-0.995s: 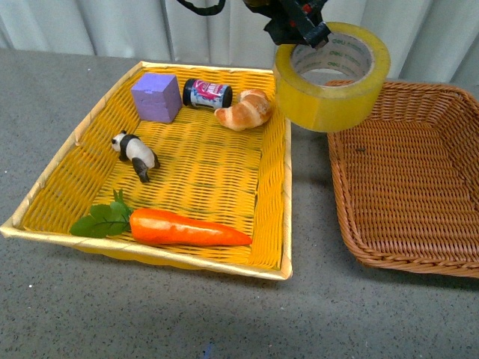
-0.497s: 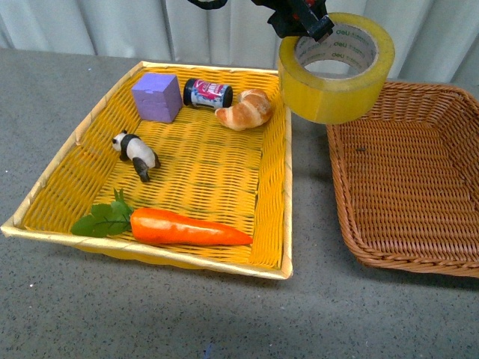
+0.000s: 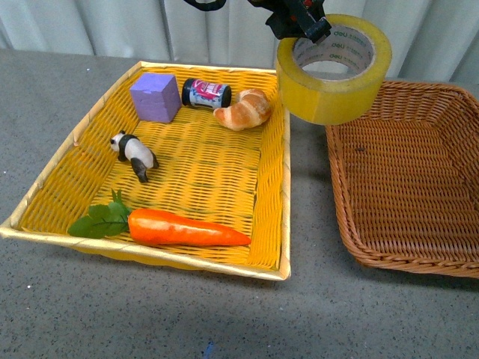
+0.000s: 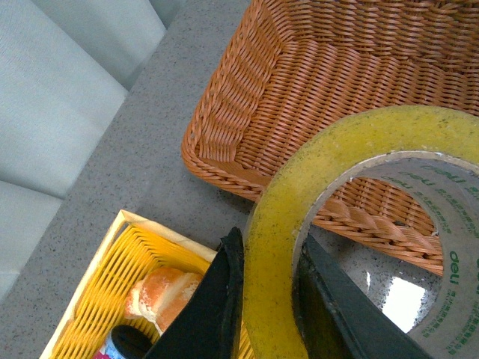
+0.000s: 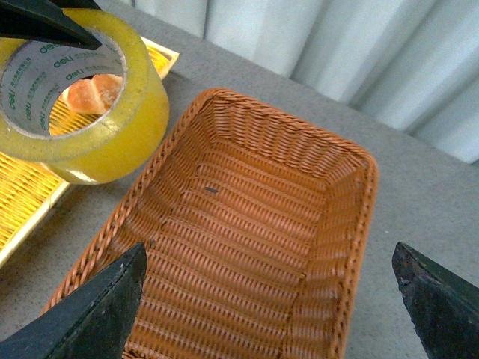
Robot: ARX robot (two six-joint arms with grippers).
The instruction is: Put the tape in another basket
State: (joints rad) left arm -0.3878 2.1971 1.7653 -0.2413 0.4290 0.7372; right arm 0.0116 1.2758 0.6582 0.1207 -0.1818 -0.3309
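The tape (image 3: 333, 93), a wide yellow roll with a white core, hangs in the air above the gap between the two baskets, at the left side of the brown wicker basket (image 3: 340, 198). My left gripper (image 3: 303, 22) is shut on the roll's wall, one finger inside the core and one outside; the left wrist view shows this grip on the tape (image 4: 273, 299) by the left gripper (image 4: 269, 239). The right wrist view shows the tape (image 5: 112, 142) beside the basket (image 5: 247, 217). My right gripper (image 5: 269, 258) stands open above that basket, holding nothing.
A bright yellow woven basket (image 3: 284, 187) lies left of the brown one. It holds a purple cube (image 3: 156, 97), a small jar (image 3: 207, 93), a croissant (image 3: 243, 110), a toy panda (image 3: 135, 153) and a carrot (image 3: 183, 228). Grey tabletop surrounds both baskets, with curtains behind.
The tape, held by my left gripper, rose a little and shifted slightly right toward the brown basket, then stayed almost still over the last half second.
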